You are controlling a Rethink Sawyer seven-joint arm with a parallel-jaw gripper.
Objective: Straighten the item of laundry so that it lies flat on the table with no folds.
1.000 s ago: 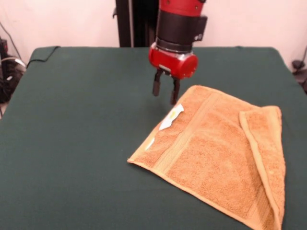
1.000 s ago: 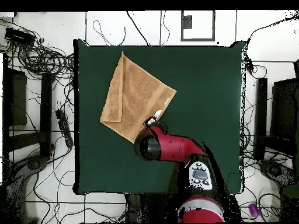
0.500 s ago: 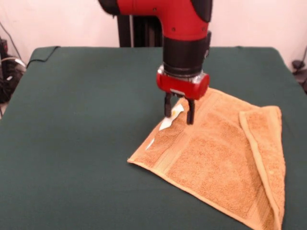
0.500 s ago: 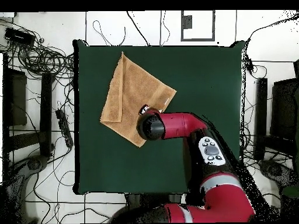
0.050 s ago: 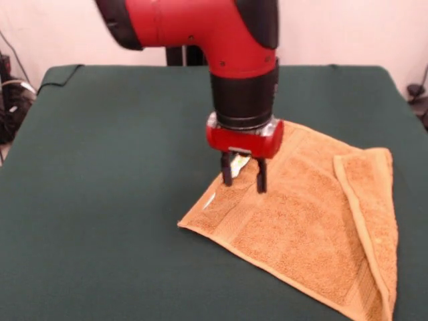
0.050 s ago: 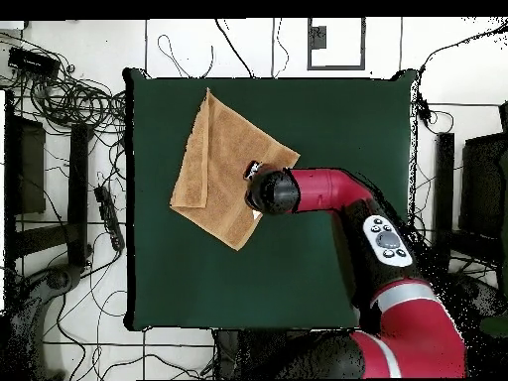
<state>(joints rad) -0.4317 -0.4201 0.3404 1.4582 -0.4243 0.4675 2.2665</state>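
My gripper [image 5: 241, 179] is hanging spread over the towel [image 5: 307, 221], tips inside its label-side edge. Towel is lying on the green surface [image 5: 100, 174], one side folded over along the far-right border.

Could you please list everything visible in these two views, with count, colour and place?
Orange-tan terry towel: one, orange-tan, lying on the table in the front view's lower right, one side strip folded over.
Small white labels: two, white, at the towel's edge, one partly hidden behind the end effector.
Large table covered in dark green cloth: one, dark green, fills the scene.
Cables: many, black, on the floor around the table.
Red and black arm: one, reaching over the towel.
End effector: one, black fingers open, tips at the towel near the labels.
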